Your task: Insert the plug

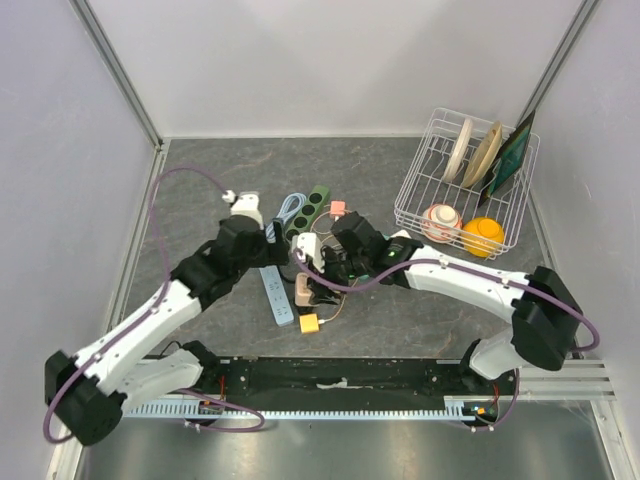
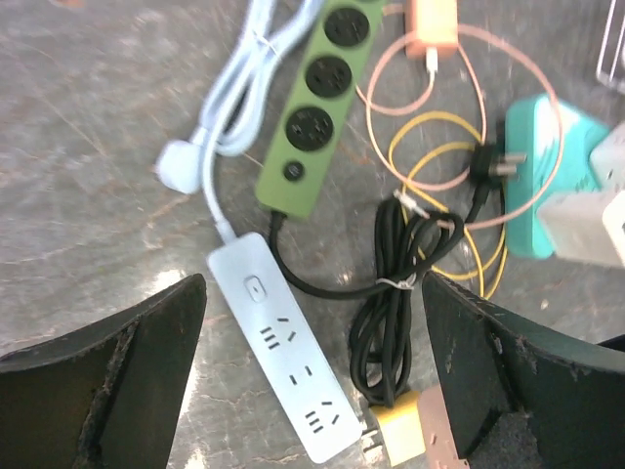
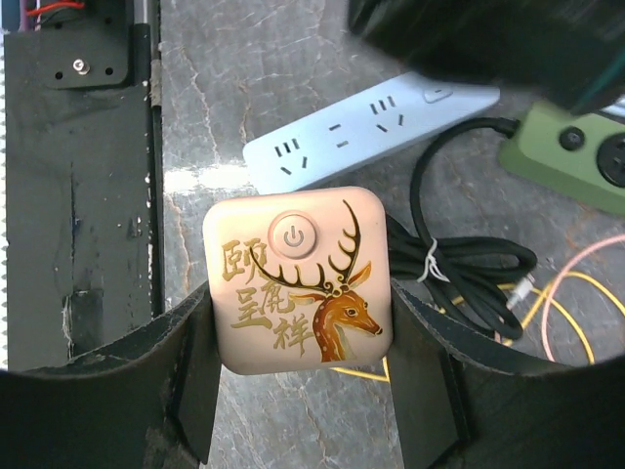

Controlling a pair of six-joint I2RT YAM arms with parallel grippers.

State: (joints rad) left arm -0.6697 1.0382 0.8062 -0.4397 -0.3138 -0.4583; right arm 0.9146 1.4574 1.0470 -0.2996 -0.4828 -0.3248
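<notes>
From the top, the left arm (image 1: 190, 285) and right arm (image 1: 470, 280) meet mid-frame, half hiding the deer-printed plug (image 1: 303, 291) beside the white power strip (image 1: 277, 297); in the left wrist view the left gripper (image 2: 312, 293) gapes wide over that strip (the green strip (image 2: 317, 107) beyond runs off the top edge); in the right wrist view the right gripper (image 3: 300, 322) pinches the plug at centre, its prongs unseen.

my right gripper (image 3: 299, 327) is pinching the pink plug block (image 3: 298, 280) by two opposite sides. its square face is pointing up at my wrist camera, showing a round power button above a brown-and-gold deer and gold characters. the white power strip (image 3: 363, 125) is lying flat just beyond it, running at a slant, its sockets facing up and its switch sitting at the end farther from the block.
</notes>
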